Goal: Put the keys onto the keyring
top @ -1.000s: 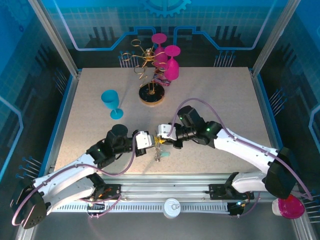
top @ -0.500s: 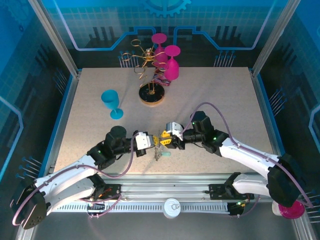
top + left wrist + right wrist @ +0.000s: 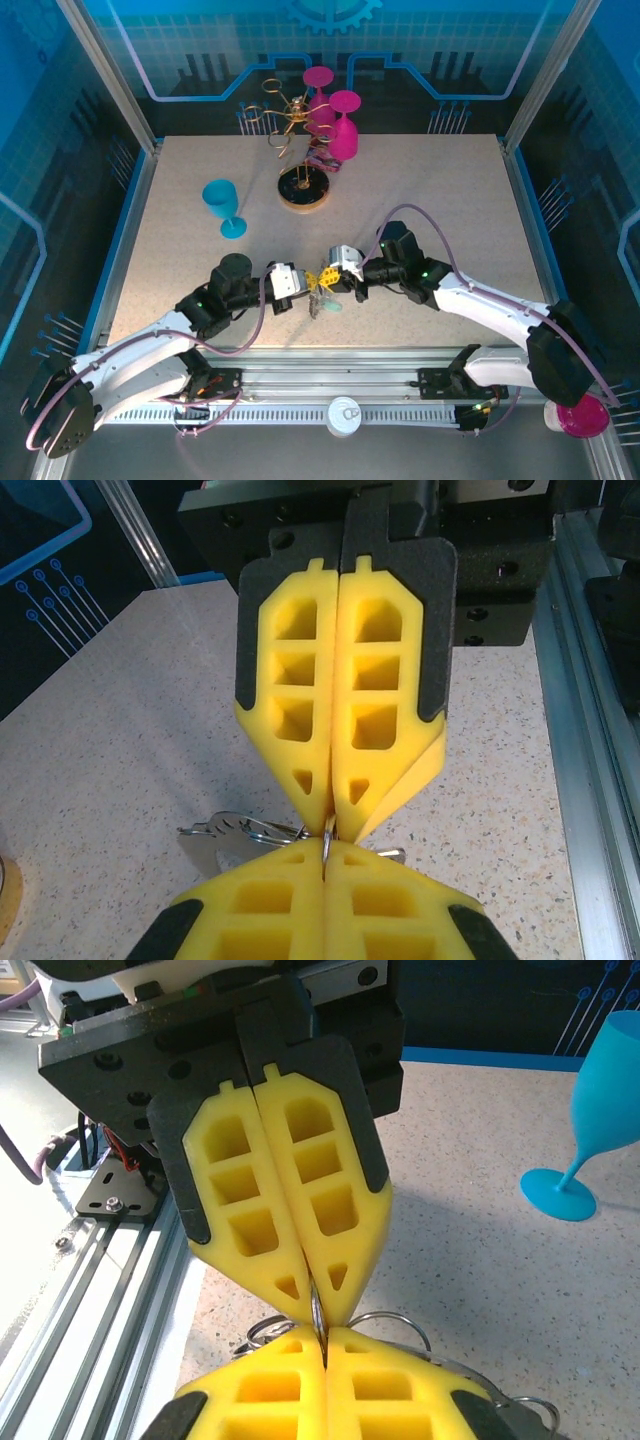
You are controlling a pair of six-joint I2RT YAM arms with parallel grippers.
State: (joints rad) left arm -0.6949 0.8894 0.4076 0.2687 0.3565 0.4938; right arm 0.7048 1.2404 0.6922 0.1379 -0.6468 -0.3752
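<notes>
Yellow pads of my left gripper [image 3: 325, 848] and right gripper [image 3: 322, 1334] press shut tip-to-tip, both pinching the thin keyring [image 3: 327, 835]; keys [image 3: 225, 832] just beside.

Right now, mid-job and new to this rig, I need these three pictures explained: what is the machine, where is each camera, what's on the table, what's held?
Two robot arms work on a speckled table. One picture looks down from above; the other two come from cameras on each wrist, facing the yellow fingers. The left gripper and right gripper meet tip to tip, both shut on a thin metal keyring, with silver keys beside it. Farther back stand a teal goblet and a gold wire rack with pink goblets.
</notes>
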